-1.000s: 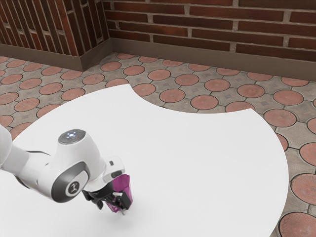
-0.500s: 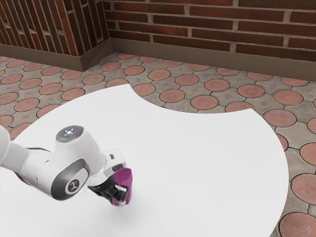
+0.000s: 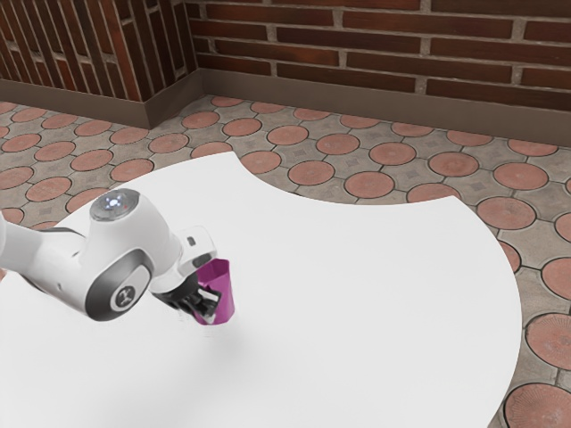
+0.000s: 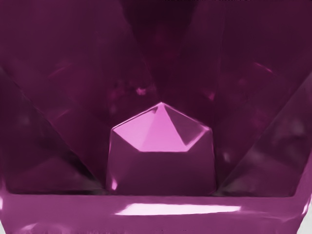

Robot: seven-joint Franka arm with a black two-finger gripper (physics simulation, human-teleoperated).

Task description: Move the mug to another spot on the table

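Holding the one pink mug (image 3: 220,290) tight by its side, the one black gripper (image 3: 202,303) hangs over the white table (image 3: 375,285), toward the exterior view's left. The wrist view looks right into the mug's shiny pink inside.

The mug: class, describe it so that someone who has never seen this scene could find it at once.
Start at the white table on the tiled floor. Toward the exterior view's left, the arm has its gripper shut on the mug. It is glossy magenta against the white table and arm.
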